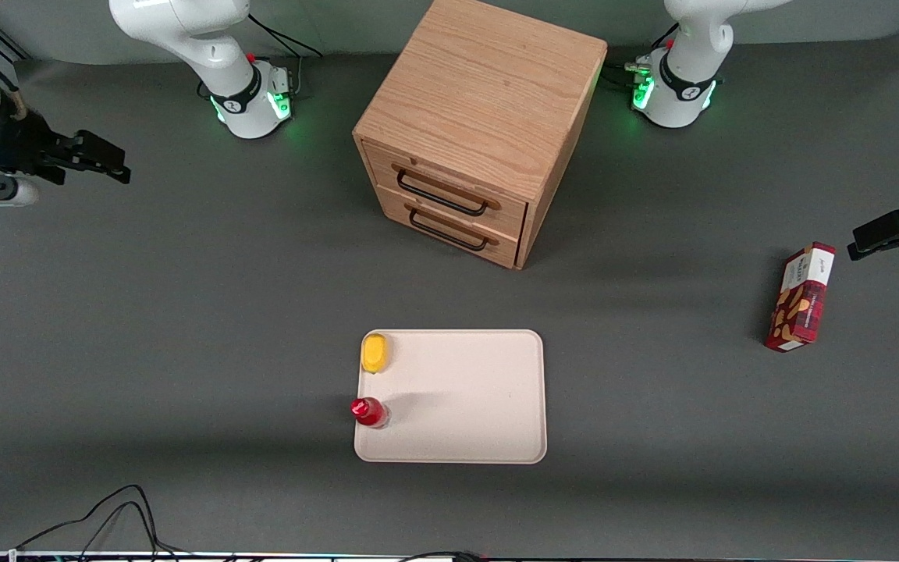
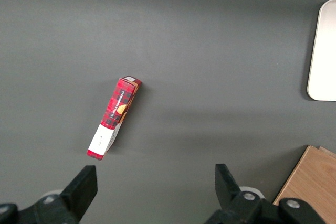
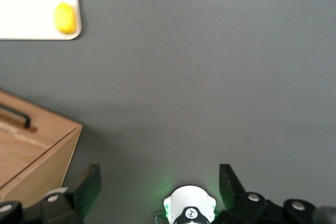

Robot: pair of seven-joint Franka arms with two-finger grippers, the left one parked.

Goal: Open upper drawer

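Your right arm's black two-finger gripper (image 1: 110,160) hangs with its fingers (image 3: 86,184) spread wide and nothing between them, above bare grey table mat (image 1: 184,312) at the working arm's end of the table, well apart from the light oak box cabinet (image 1: 481,125); in the wrist view only a corner of that cabinet and the arm's white base with its green light show near the fingers, so no approach has begun. The upper drawer (image 1: 449,187) sits fully shut, its wide wooden front flush with the cabinet face and its thin black wire handle (image 1: 442,195) lying across it, just above the matching lower drawer (image 1: 449,228) with its own handle. The cabinet is turned at an angle, its front slanting toward the working arm's end, likely to suit a pull from that arm. Nearer the front camera lies a cream rectangular tray (image 1: 481,398) carrying a small yellow oval object (image 1: 375,353) and a red-capped bottle (image 1: 369,411); a red plaid carton (image 1: 801,297) rests toward the parked arm's end. Judgement: task not started; open jaws suit straddling the handle
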